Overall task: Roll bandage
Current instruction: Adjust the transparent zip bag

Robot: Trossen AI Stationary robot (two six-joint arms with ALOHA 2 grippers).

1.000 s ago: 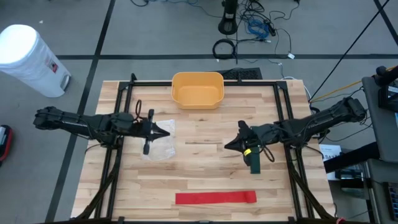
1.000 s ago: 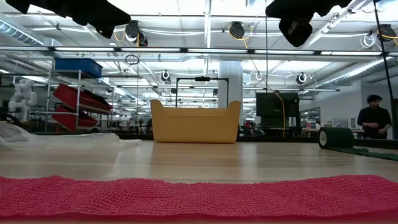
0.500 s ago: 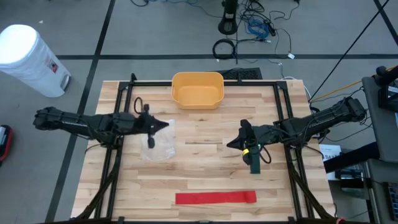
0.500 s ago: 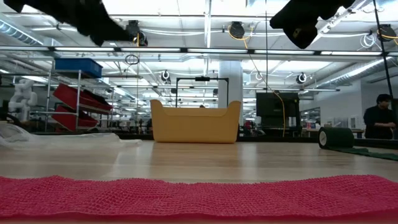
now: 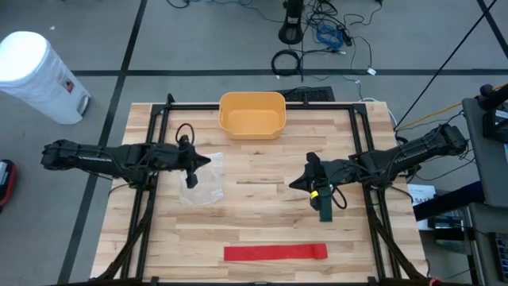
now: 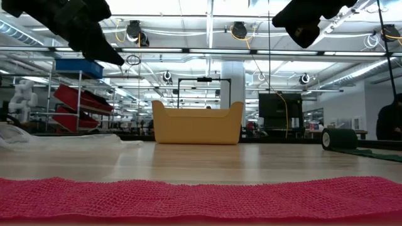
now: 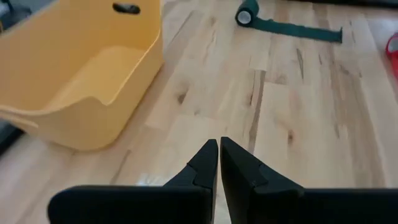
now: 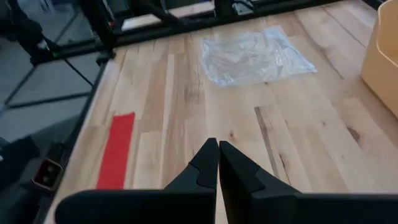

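Observation:
A red bandage [image 5: 275, 253] lies flat and unrolled near the table's front edge, filling the foreground of the low view [image 6: 201, 198]. A dark green bandage [image 5: 324, 208] lies right of centre, with a small roll [image 7: 247, 12] at one end and a flat tail [image 7: 305, 30] on the wood. My left gripper [image 5: 208, 161] hangs shut in the air over the table's left half, above a clear plastic bag [image 5: 202, 181]; its wrist view [image 7: 219, 142] shows nothing between the fingers. My right gripper [image 5: 292, 184] hangs shut above the table's middle, close to the green bandage, also with nothing [image 8: 217, 143].
A yellow bin [image 5: 252, 114] stands at the far middle of the table. Black frame rails [image 5: 262, 106] run along the far edge and down both sides. A white cylinder [image 5: 36, 73] stands on the floor beyond the far left corner. Bare wood lies between the bandages.
My left gripper has rolled about its own axis and tipped its fingertips downward, sinking a little over the plastic bag; it stays shut. The bandages have not moved.

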